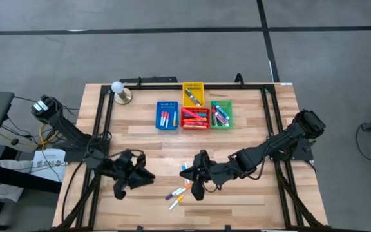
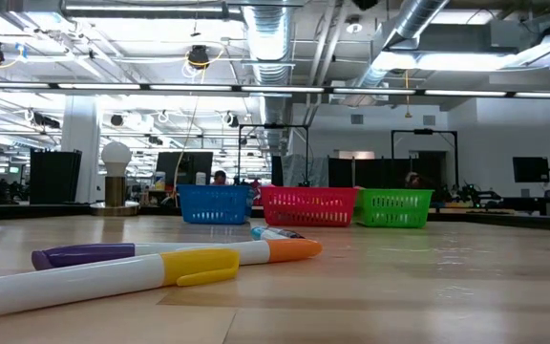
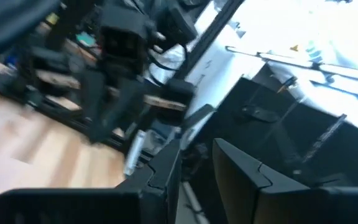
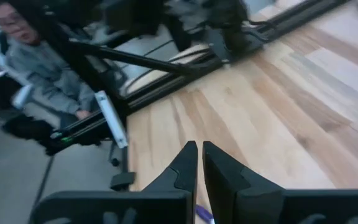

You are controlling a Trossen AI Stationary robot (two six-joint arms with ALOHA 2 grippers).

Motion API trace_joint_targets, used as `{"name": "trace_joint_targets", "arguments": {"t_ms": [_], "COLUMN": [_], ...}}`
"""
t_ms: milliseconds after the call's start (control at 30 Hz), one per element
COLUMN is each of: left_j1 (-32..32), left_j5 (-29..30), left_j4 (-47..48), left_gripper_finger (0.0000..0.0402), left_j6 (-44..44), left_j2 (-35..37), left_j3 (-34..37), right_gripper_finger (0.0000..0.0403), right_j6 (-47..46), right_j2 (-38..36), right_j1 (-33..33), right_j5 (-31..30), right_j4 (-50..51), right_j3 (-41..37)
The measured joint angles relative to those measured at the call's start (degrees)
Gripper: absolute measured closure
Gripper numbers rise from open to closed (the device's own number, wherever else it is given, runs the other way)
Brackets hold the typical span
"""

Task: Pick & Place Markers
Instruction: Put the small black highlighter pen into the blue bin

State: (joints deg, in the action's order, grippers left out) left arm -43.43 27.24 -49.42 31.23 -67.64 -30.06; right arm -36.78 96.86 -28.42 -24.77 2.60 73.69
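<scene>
Several markers (image 1: pixel 178 194) lie loose on the wooden table near its front edge. In the low view they are a yellow-capped one (image 2: pixel 103 277), a purple one (image 2: pixel 84 255), an orange one (image 2: pixel 275 250) and a blue-tipped one (image 2: pixel 275 232) behind them. My right gripper (image 1: pixel 189 174) hovers above the markers, shut (image 4: pixel 199 149), with nothing in it. My left gripper (image 1: pixel 148 177) hangs in the air to the markers' left. Its fingers (image 3: pixel 196 155) stand a narrow gap apart, and I see nothing plainly between them. Neither gripper reaches down into the low view.
At the table's far middle stand a blue bin (image 1: pixel 167 115), a red bin (image 1: pixel 195 118), a green bin (image 1: pixel 221 114) and a yellow bin (image 1: pixel 193 93), each with markers inside. A round lamp (image 1: pixel 120 92) stands far left. A person (image 4: pixel 36 68) sits beyond the table's edge.
</scene>
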Motion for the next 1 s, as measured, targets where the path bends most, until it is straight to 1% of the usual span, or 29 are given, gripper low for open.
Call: {"name": "trace_joint_targets", "arguments": {"t_ms": [133,267,333,433,533,633,667,833,1000], "left_j1": [1.2,0.9,0.6,0.4,0.5,0.5,0.5,0.5,0.5], "left_j5": [-0.1,-6.2,-7.9,-8.0,-7.5,-6.3,-6.1,-5.8,-4.7], "left_j4": [6.4,10.9,13.6,20.5,28.0,32.8,33.9,38.6,39.6], "left_gripper_finger": [0.0309,0.0309,0.0309,0.0309,0.0309,0.0309,0.0309,0.0309,0.0309], "left_j6": [-4.5,-10.7,-13.8,-17.7,-20.1,-21.1,-21.1,-20.8,-18.9], "left_j2": [5.2,7.7,8.2,8.9,9.2,9.2,9.2,8.9,8.5], "left_j3": [0.0,-0.8,-1.6,-3.5,-5.6,-6.5,-6.5,-6.5,-6.5], "right_gripper_finger": [0.0375,0.0363,0.0359,0.0357,0.0357,0.0357,0.0357,0.0356,0.0356], "right_j6": [2.0,2.8,2.7,2.7,1.4,0.7,0.7,-1.4,-6.0], "right_j2": [0.0,0.0,0.0,0.0,0.0,1.1,1.6,8.4,16.2], "right_j1": [0.3,-0.3,-0.4,-0.4,-0.4,-0.4,-0.7,-1.2,-0.9], "right_j5": [2.0,2.2,2.2,2.8,5.1,5.5,5.4,7.0,7.5], "right_j4": [-2.0,-1.8,-0.9,0.0,0.5,1.2,3.2,13.6,19.7], "right_j3": [0.1,0.8,0.8,0.8,0.8,1.4,1.8,7.6,12.8]}}
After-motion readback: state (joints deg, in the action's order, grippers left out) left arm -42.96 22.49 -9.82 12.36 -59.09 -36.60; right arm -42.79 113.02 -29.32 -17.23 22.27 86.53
